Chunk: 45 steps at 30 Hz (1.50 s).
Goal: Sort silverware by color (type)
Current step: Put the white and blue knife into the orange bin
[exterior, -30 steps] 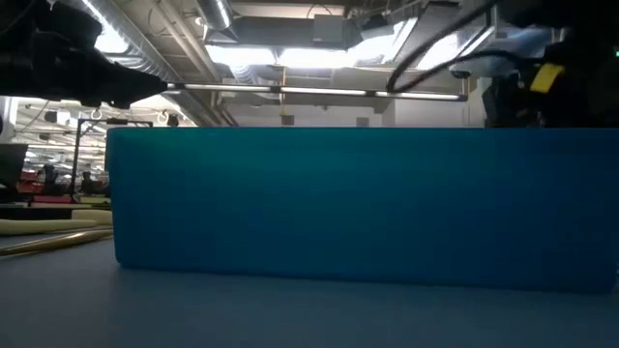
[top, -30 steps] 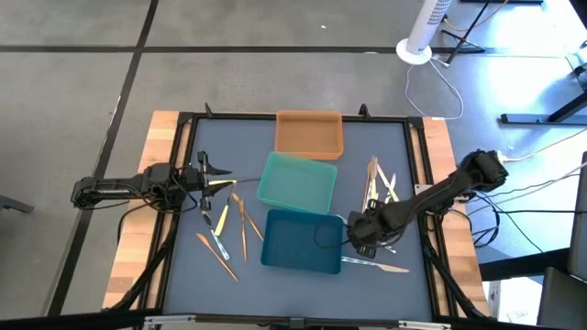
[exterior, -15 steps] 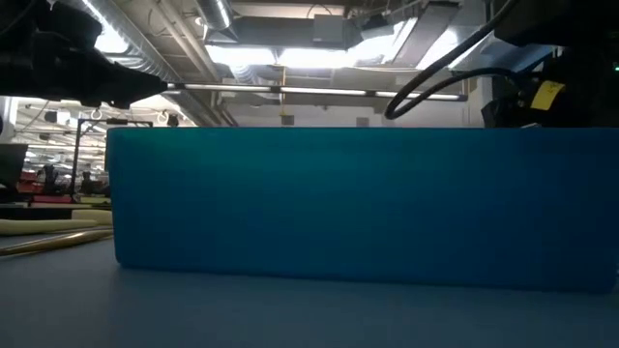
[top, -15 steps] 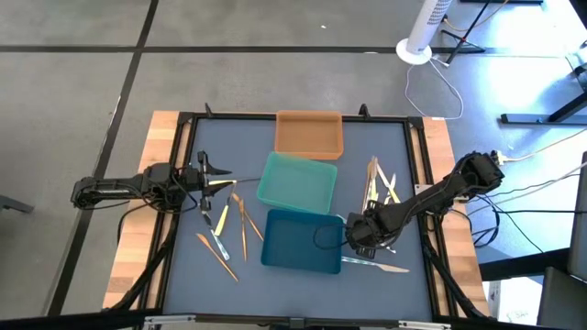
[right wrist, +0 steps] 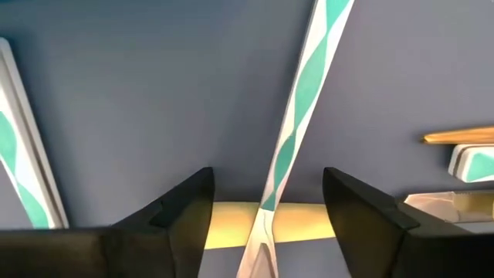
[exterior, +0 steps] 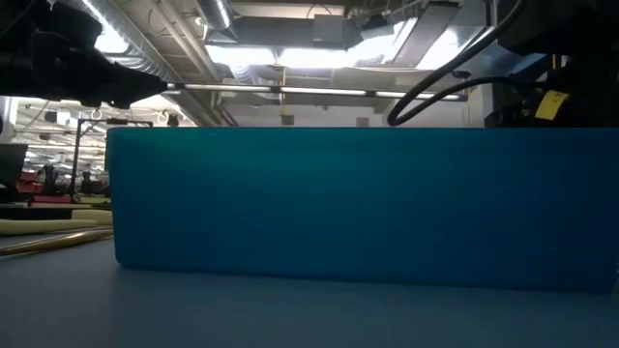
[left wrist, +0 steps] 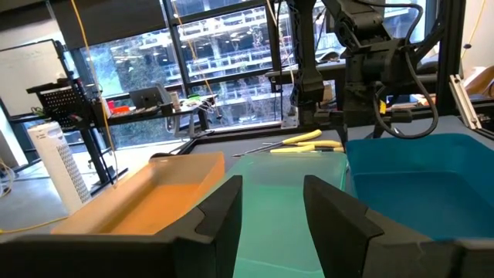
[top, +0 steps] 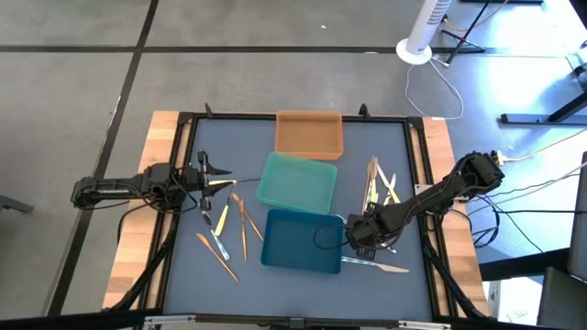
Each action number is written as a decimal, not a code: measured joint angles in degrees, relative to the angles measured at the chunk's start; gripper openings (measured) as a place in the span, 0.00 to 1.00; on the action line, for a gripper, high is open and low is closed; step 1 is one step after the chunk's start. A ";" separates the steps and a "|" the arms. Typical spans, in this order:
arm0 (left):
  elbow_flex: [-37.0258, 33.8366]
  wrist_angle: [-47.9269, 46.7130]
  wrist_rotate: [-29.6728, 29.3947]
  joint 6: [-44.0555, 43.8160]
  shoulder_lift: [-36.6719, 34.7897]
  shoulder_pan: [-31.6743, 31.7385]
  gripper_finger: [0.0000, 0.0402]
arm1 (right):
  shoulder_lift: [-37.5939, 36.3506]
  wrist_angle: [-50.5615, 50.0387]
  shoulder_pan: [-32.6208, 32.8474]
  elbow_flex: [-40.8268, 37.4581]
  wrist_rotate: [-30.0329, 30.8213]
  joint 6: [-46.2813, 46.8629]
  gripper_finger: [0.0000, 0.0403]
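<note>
My right gripper (right wrist: 266, 210) points down at the blue mat just right of the dark blue tray (top: 303, 240), open. Its fingers stand on either side of a white-and-teal utensil (right wrist: 299, 96), which lies crossed over a pale yellow one (right wrist: 231, 218); I see no touch. More silverware lies right of the trays (top: 378, 183), in front of the gripper (top: 374, 265) and on the mat's left (top: 227, 227). My left gripper (left wrist: 270, 212) waits open and level at the left edge (top: 204, 177), holding nothing.
An orange tray (top: 309, 134) stands at the far middle, with a teal-green tray (top: 296, 181) between it and the dark blue one. The blue tray's wall (exterior: 358, 203) fills the low view. Another white-and-teal utensil (right wrist: 19, 139) and an orange-tan one (right wrist: 459, 137) lie near my right gripper.
</note>
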 joint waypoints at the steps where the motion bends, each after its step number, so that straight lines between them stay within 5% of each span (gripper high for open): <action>1: 0.02 0.00 0.00 0.00 0.00 0.01 0.33 | 0.00 0.05 0.00 0.00 -0.04 0.00 0.53; 11: 0.00 0.00 0.00 0.00 0.00 0.02 0.33 | 0.00 0.04 0.00 -0.04 0.02 0.00 0.32; 38: 0.02 0.00 0.00 0.01 0.00 0.01 0.33 | 0.00 -0.13 -0.02 -0.07 0.31 0.02 0.02; 45: 0.02 -0.02 0.00 0.01 0.00 0.00 0.33 | -0.02 -0.20 -0.02 -0.07 0.29 0.02 0.02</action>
